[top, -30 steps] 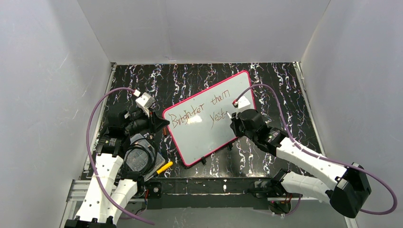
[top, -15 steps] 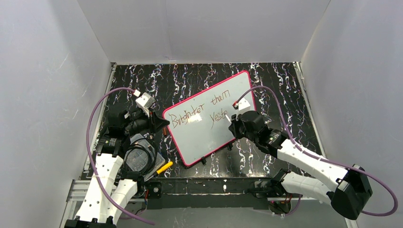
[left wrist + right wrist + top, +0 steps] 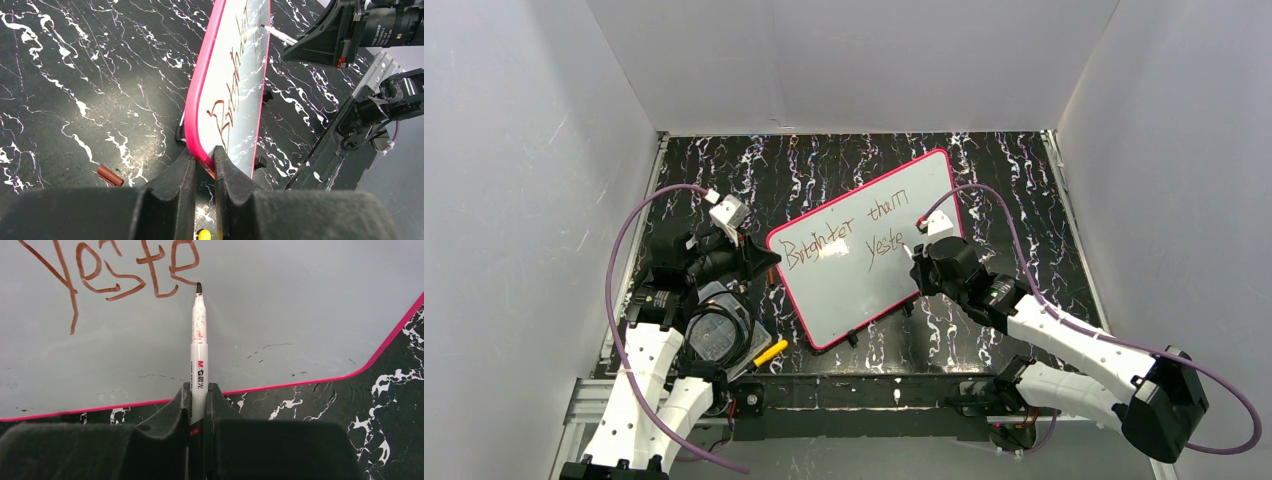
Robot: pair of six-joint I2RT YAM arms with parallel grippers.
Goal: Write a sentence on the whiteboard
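On the black marbled counter (image 3: 824, 170), top view: one whiteboard (image 3: 844, 290) lies skewed, its pink frame partly hidden by the right tool. It carries one sentence (image 3: 856, 236) in two lines, "Brighter than" above "Yeste". Two arms are present. The left tool (image 3: 769, 262) is clamped on the board's left corner. The right tool (image 3: 914, 256) stands over the end of the second line, closed on one marker (image 3: 908, 249). One yellow item (image 3: 771, 352) lies by the left arm's base. Left wrist view: both fingers pinch the pink frame at the corner, and one brown cap (image 3: 110, 175) lies on the counter left of the board, apart from it. Right wrist view: the marker stands straight out between the shut fingers, its dark tip at the tail of the final "e" on the white face. Against one second earlier: the second line then ended in a short unfinished stroke after "Yest"; the "e" is now complete and the right tool has shifted slightly along the line. Whiteboard and left tool unchanged.
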